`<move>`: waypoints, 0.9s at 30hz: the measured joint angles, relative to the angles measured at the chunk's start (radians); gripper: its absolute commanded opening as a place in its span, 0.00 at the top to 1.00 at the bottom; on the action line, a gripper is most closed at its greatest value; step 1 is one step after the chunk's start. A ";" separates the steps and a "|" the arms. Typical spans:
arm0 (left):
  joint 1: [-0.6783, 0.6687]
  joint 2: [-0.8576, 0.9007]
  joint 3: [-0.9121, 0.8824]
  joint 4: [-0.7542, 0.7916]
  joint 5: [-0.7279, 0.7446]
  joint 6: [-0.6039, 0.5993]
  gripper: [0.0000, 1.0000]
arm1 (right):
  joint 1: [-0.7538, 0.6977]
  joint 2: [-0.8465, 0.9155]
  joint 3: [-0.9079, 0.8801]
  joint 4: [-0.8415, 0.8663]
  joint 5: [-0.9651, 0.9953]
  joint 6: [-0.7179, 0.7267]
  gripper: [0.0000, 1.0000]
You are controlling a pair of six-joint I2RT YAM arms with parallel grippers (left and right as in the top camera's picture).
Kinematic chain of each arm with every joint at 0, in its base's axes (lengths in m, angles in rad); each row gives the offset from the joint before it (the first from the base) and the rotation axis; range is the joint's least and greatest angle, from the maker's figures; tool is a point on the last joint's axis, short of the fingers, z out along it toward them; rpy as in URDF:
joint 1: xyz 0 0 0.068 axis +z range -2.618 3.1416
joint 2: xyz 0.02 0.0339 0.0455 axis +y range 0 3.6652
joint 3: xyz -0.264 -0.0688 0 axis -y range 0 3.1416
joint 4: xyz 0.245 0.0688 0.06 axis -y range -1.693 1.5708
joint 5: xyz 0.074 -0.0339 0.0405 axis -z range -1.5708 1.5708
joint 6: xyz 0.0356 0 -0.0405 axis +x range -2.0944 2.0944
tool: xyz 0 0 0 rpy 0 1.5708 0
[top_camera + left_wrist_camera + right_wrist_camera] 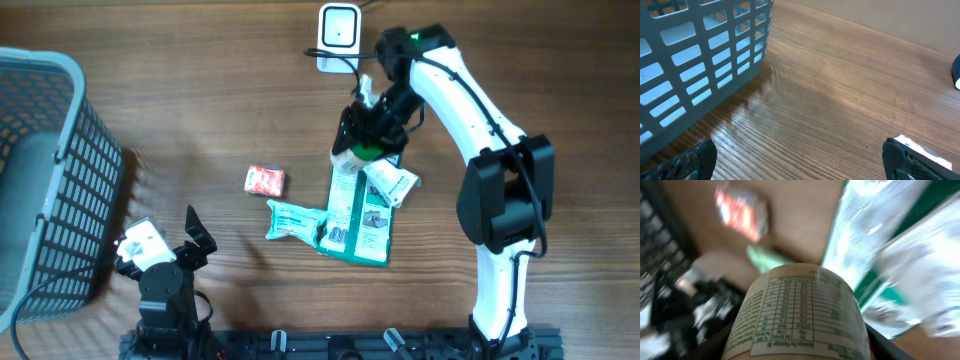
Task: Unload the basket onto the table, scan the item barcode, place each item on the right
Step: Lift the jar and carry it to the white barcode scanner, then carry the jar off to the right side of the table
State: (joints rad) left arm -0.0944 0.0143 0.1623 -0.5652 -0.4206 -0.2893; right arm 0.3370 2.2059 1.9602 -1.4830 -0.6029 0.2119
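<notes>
The item is a round tub (800, 315) with a cream label printed with a nutrition table; no barcode shows. My right gripper (800, 352) is shut on the tub, one black finger on each side. From overhead the right gripper (372, 125) holds the tub's green end (358, 152) over the table, just below the white scanner (338, 30) at the back edge. My left gripper (196, 238) stands open near the front left. In the left wrist view the left gripper (800, 165) has only bare wood between its fingers.
A grey slotted basket (45, 170) fills the left side, and its wall (700, 55) is close to my left gripper. On the table lie a red packet (265, 180), a teal pouch (295, 220), a flat green package (358, 215) and a small white packet (390, 183).
</notes>
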 measured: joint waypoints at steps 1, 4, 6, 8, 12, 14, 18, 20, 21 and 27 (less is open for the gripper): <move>0.000 0.000 0.000 0.000 0.000 0.000 0.00 | 0.000 0.000 0.020 0.016 0.047 0.019 0.45; 0.000 0.000 0.000 0.000 0.000 0.000 0.00 | -0.002 -0.001 0.134 0.137 0.198 0.068 0.41; 0.000 0.000 0.000 0.000 0.000 0.000 0.00 | -0.004 -0.007 0.166 0.261 0.261 0.080 0.37; 0.000 0.001 0.000 0.000 0.000 0.000 0.00 | -0.004 -0.010 0.179 0.421 0.352 0.090 0.32; 0.000 0.002 0.000 0.000 0.000 0.000 0.00 | 0.003 -0.011 0.174 0.638 0.517 0.093 0.32; 0.000 0.002 0.000 0.000 0.000 0.000 0.00 | 0.016 -0.010 0.168 0.792 0.601 0.063 0.31; 0.000 0.002 0.000 0.000 0.000 0.000 0.00 | 0.045 0.010 0.168 1.024 0.653 0.024 0.31; 0.000 0.002 0.000 0.000 0.000 0.000 0.00 | 0.059 0.055 0.169 1.135 0.670 0.018 0.31; 0.000 0.002 0.000 0.000 0.000 0.000 0.00 | 0.062 0.078 0.169 1.154 0.682 0.017 0.32; 0.000 0.002 0.000 0.000 0.000 0.000 0.00 | 0.061 0.213 0.158 1.204 0.729 0.013 0.35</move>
State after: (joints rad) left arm -0.0944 0.0166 0.1623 -0.5648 -0.4202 -0.2893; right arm 0.3985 2.4187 2.1185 -0.2790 0.1261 0.2245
